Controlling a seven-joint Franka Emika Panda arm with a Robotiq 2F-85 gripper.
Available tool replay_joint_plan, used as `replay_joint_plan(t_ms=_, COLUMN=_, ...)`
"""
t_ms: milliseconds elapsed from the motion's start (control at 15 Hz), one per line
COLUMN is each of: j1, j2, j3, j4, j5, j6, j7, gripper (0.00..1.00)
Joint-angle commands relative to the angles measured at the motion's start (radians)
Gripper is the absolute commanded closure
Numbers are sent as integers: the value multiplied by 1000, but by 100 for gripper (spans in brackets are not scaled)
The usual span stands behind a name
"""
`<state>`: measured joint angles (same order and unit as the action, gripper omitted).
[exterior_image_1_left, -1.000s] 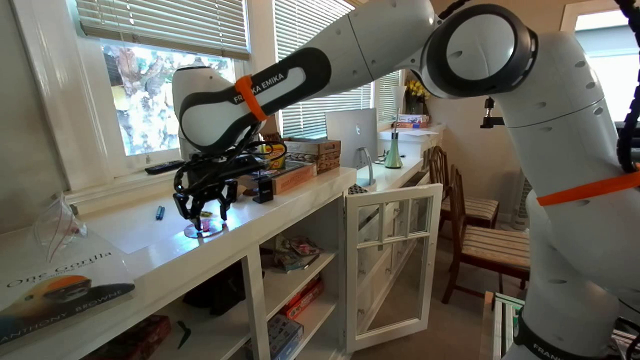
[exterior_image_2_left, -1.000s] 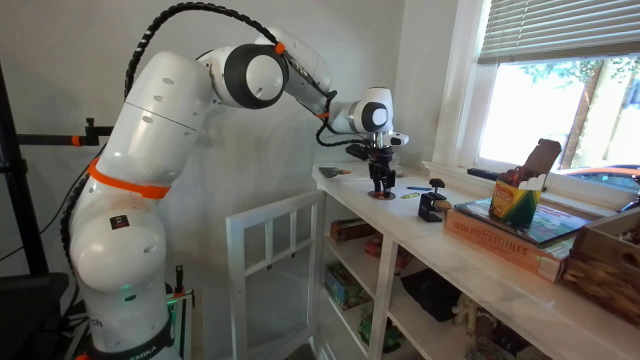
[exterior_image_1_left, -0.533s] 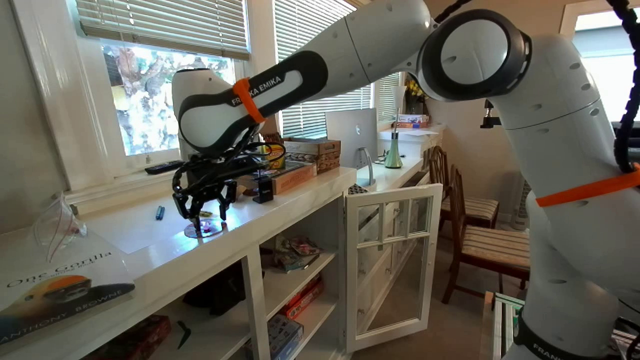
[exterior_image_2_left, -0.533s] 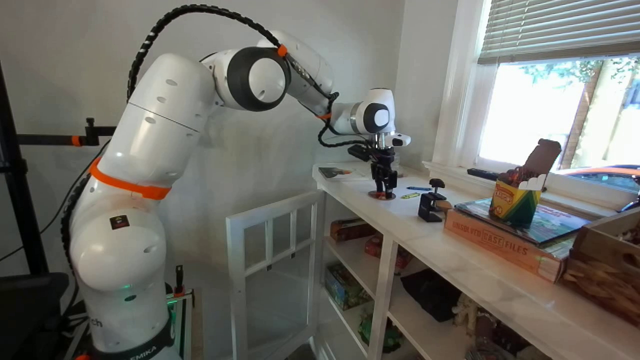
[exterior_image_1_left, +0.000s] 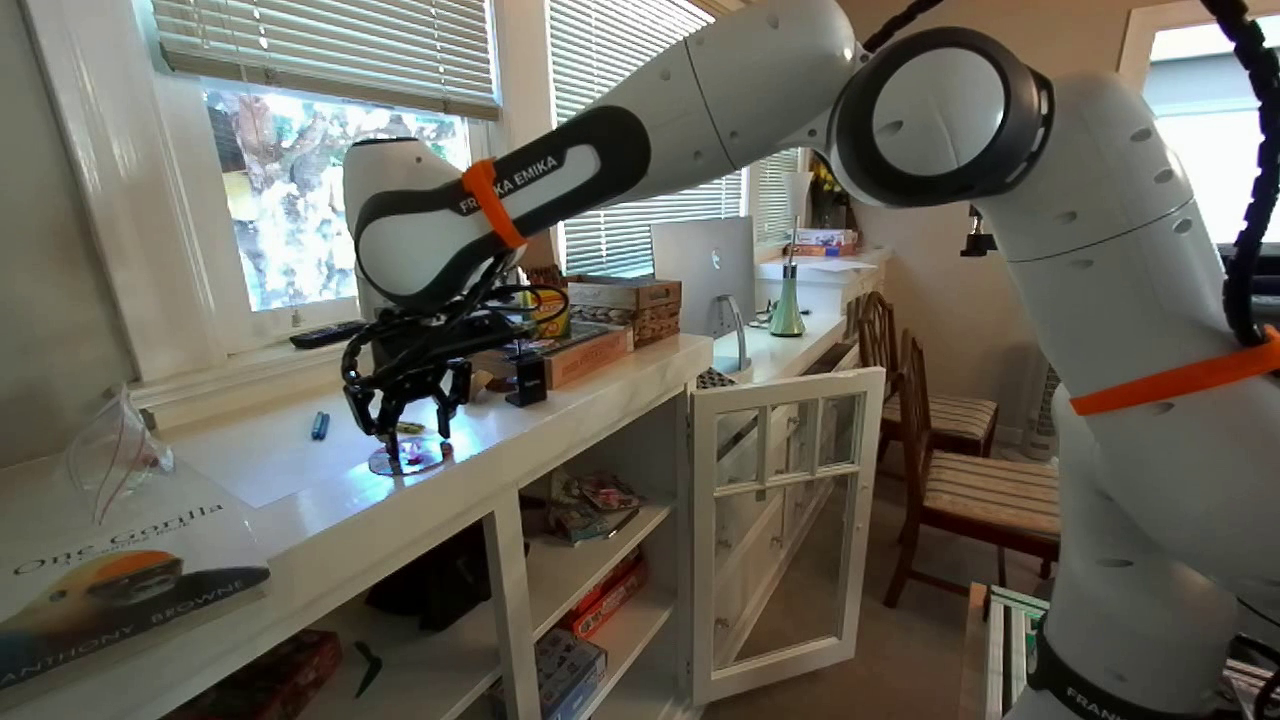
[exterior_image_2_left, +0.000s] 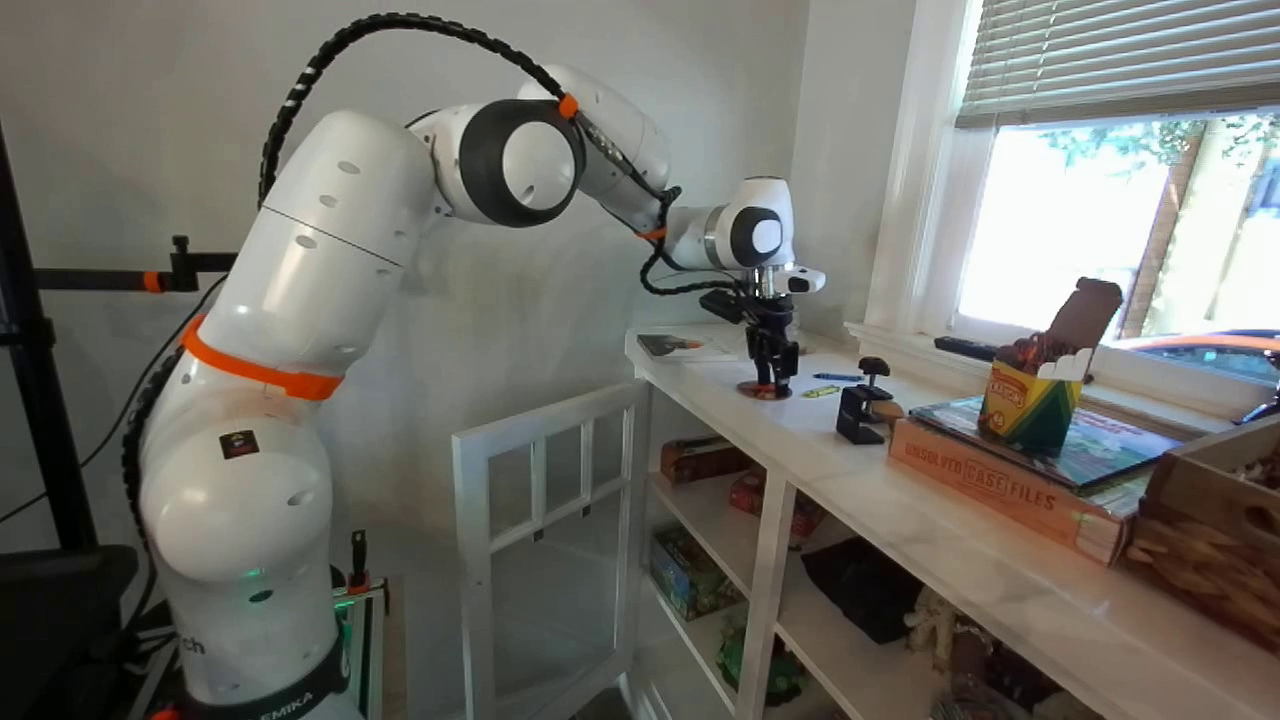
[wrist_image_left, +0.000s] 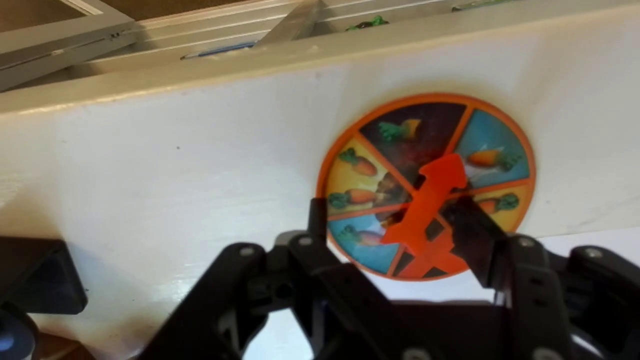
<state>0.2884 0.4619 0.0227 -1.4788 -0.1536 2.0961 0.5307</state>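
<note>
A round spinner disc with an orange rim and carrot pictures lies flat near the front edge of the white countertop. Across its middle runs a red-orange arrow, slanted in the wrist view. My gripper points down over the disc, jaws apart, with the arrow seen between its fingers. The right-hand finger hangs over the disc close beside the arrow; whether it touches, I cannot tell. The other finger stands at the rim. In both exterior views the gripper is low over the disc.
A black clamp and a yellow crayon and blue crayon lie nearby. Beyond are an orange game box, a crayon box and a wooden crate. A book and an open glass cabinet door flank the area.
The gripper has drifted a little, leftward in one exterior view and rightward in another, while the arm's elbow has sunk slightly. The jaws stay apart and the disc lies where it was.
</note>
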Motion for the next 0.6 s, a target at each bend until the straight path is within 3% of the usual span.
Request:
replay_joint_plan(t_ms=0, j1=6, j2=23, j3=-10, j4=26, j5=-16, j6=0, j7=22, gripper=31)
replay_joint_plan(t_ms=533, j1=4, j2=16, j3=-21, j4=21, j5=-18, j6=2, j7=27, gripper=32)
